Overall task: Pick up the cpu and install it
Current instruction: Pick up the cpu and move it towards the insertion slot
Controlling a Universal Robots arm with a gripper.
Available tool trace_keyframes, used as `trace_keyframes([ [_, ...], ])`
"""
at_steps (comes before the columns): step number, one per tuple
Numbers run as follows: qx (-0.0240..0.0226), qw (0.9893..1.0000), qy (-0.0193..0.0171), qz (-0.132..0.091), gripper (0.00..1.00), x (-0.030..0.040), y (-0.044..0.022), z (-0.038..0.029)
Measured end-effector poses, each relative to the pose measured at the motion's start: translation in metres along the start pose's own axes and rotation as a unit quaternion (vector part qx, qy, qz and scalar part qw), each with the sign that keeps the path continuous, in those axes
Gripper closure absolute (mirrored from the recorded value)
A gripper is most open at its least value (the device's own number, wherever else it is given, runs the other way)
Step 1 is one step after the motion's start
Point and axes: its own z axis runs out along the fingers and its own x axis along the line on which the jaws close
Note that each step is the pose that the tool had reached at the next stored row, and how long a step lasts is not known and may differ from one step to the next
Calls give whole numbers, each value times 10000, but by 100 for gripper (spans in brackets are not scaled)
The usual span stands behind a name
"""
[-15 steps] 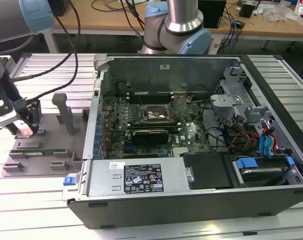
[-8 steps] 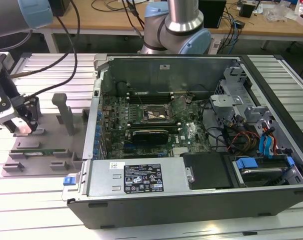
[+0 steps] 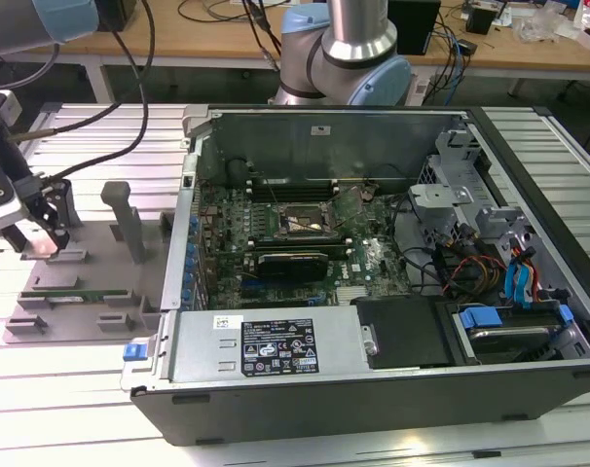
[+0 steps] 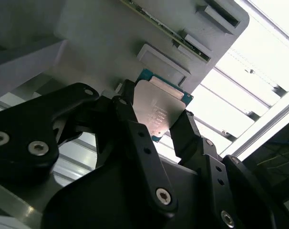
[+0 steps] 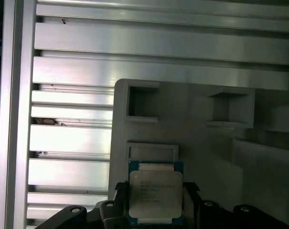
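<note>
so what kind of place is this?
Looks like a robotics lab bench for PC assembly: an open computer case on a slatted aluminium table, a grey fixture tray beside it, and the cpu between the jaws of the gripper.

A work table of ribbed, silver-white aluminium slats [image 3: 71, 399] carries two loads. At the exterior view's left, a flat grey plastic tray with raised blocks and recessed pockets [image 3: 91, 282] lies directly on the slats. Just beside it, toward the exterior view's right, a dark tower computer case [image 3: 305, 404] lies on its side, its upper panel off and its green circuit boards and coloured cables open to view. In both wrist views the tray's rounded corner rests flat on the bright slats, whose grooves run parallel beyond it.
</note>
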Motion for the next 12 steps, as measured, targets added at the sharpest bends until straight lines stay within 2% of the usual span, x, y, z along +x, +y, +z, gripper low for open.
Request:
trace_keyframes([
  [1,0,10000,0,0,45,-1,0,-30],
  [12,0,10000,0,0,45,-5,0,-176],
])
